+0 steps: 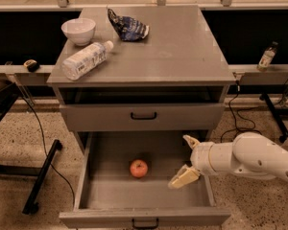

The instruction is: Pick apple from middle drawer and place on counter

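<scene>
I am holding my gripper [187, 159] over the right side of the open middle drawer [144, 218], fingers spread apart and empty, near the apple [138, 168], which is lying on the drawer floor, below the worktop [177, 47].

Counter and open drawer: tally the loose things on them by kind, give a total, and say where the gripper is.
Bowl: 1
Bottle: 1
Crumpled bag: 1
Apple: 1
Total: 4
Gripper: open, over the drawer's right side, apart from the apple.
</scene>
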`<action>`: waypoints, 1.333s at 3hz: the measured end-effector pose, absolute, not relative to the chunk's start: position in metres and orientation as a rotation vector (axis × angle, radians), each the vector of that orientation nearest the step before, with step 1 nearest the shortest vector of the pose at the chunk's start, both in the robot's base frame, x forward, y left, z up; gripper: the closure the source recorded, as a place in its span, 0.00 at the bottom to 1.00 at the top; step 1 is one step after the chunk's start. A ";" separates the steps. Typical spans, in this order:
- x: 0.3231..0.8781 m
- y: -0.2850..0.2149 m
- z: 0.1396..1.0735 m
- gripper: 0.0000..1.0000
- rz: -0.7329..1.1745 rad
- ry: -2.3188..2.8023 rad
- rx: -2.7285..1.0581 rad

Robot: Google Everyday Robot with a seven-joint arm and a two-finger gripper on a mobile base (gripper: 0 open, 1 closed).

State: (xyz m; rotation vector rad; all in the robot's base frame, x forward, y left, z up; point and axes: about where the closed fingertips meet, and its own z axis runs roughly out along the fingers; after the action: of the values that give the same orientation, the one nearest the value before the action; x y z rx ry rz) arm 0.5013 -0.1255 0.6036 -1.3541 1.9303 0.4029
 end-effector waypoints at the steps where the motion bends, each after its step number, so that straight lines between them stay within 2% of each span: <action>1: 0.526 -0.109 0.566 0.00 0.433 1.865 -1.294; 4: 0.567 -0.040 0.472 0.00 0.361 1.746 -1.317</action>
State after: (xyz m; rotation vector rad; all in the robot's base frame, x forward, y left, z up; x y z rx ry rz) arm 0.5672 -0.0398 0.4721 -1.3167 1.7461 0.3614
